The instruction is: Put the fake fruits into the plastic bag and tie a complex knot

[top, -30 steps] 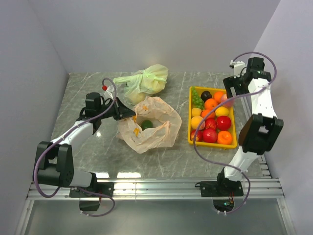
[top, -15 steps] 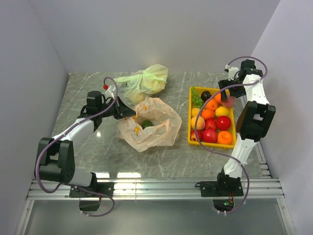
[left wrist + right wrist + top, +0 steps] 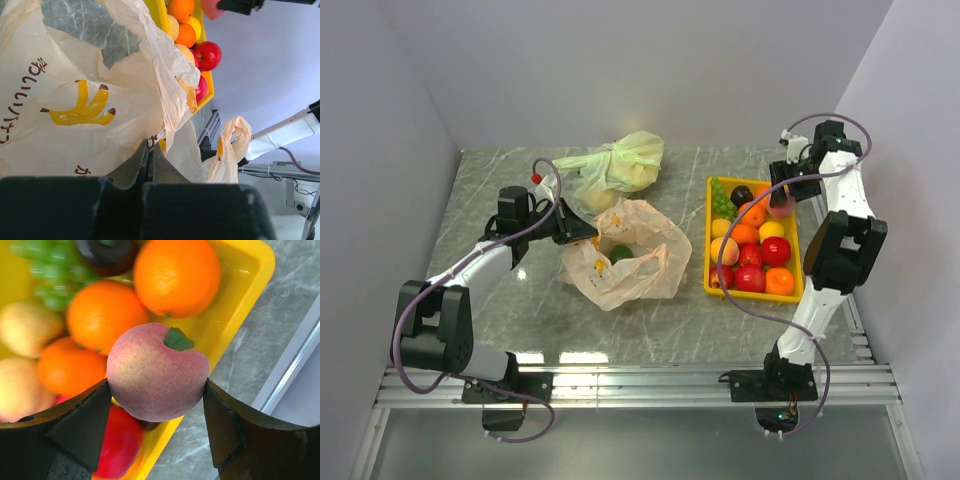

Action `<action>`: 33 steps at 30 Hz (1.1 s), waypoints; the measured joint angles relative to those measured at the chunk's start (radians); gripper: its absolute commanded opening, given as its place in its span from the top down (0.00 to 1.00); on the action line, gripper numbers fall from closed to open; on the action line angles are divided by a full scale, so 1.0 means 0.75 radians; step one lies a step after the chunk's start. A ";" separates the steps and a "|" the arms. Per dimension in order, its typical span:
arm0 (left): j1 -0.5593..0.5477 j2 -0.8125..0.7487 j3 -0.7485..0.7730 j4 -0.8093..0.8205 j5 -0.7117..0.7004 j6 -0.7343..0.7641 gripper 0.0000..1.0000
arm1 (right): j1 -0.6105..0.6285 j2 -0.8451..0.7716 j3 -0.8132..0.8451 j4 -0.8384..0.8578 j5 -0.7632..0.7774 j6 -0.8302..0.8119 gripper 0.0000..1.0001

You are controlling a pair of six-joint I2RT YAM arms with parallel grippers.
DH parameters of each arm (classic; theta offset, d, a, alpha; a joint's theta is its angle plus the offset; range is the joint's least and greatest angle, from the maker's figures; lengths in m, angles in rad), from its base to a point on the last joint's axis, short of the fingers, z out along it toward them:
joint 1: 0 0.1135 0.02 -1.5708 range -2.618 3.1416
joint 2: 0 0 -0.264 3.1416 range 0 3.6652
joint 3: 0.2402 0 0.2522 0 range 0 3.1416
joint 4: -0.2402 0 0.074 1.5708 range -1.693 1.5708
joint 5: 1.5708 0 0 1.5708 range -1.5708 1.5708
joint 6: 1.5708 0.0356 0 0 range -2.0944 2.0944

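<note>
The peach-orange plastic bag (image 3: 630,255) lies open mid-table with a green fruit (image 3: 620,254) inside; it fills much of the left wrist view (image 3: 90,100). My left gripper (image 3: 588,233) is shut on the bag's left rim (image 3: 150,142). Several fake fruits (image 3: 752,250) fill the yellow tray (image 3: 708,240). My right gripper (image 3: 782,203) is shut on a pink peach (image 3: 157,377) and holds it just above the tray's far right corner, over oranges (image 3: 100,317) and a red apple (image 3: 117,445).
A pale yellow-green knotted bag (image 3: 615,165) sits behind the open bag. The tray's yellow rim (image 3: 240,305) borders grey marble table and a metal rail (image 3: 290,365) at the right. White walls enclose the table on three sides.
My right arm came down over the tray's far corner, closing on the peach. The left gripper kept its hold on the bag rim.
</note>
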 measured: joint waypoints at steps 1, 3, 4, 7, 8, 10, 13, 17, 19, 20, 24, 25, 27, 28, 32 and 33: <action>0.000 0.000 0.000 0.000 0.000 0.001 1.00 | 0.002 -0.020 0.018 -0.026 -0.023 0.005 0.45; 0.000 0.000 0.000 -0.002 0.001 0.002 0.99 | 0.019 -0.068 0.055 -0.060 -0.069 0.012 0.46; 0.000 0.000 0.000 -0.002 0.001 0.002 0.99 | 0.039 -0.101 0.074 -0.074 -0.100 0.021 0.45; 0.000 0.000 0.000 -0.006 0.003 0.002 1.00 | 0.154 -0.237 0.071 -0.078 -0.195 0.070 0.46; 0.000 0.000 0.000 -0.005 0.005 0.001 0.99 | 0.221 -0.292 0.052 -0.068 -0.226 0.090 0.46; 0.000 0.000 0.000 -0.003 0.014 0.000 0.99 | 0.389 -0.401 -0.014 -0.017 -0.279 0.140 0.46; 0.000 0.005 0.001 0.003 0.030 -0.004 1.00 | 0.650 -0.508 -0.134 0.085 -0.336 0.217 0.46; 0.000 0.022 0.010 0.008 0.046 -0.009 1.00 | 0.916 -0.499 -0.224 0.183 -0.368 0.314 0.46; 0.000 0.027 0.015 0.009 0.050 -0.011 1.00 | 1.003 -0.467 -0.263 0.220 -0.367 0.347 0.43; 0.000 0.030 0.016 0.011 0.052 -0.011 0.99 | 1.053 -0.457 -0.295 0.239 -0.365 0.360 0.39; 0.000 0.035 0.020 0.021 0.060 -0.035 0.99 | 1.191 -0.454 -0.419 0.257 -0.354 0.395 0.01; 0.000 0.037 0.020 0.030 0.062 -0.042 0.99 | 1.224 -0.454 -0.441 0.259 -0.350 0.399 0.01; 0.000 0.040 0.020 0.047 0.064 -0.060 1.00 | 1.265 -0.454 -0.459 0.253 -0.350 0.411 0.00; 0.000 0.040 0.020 0.049 0.064 -0.063 0.99 | 1.267 -0.457 -0.459 0.254 -0.350 0.417 0.00; 0.001 0.040 0.020 0.050 0.065 -0.069 1.00 | 1.138 -0.509 -0.457 0.238 -0.373 0.420 0.00; 0.000 0.040 0.020 0.050 0.065 -0.069 0.99 | 1.071 -0.531 -0.454 0.224 -0.380 0.416 0.00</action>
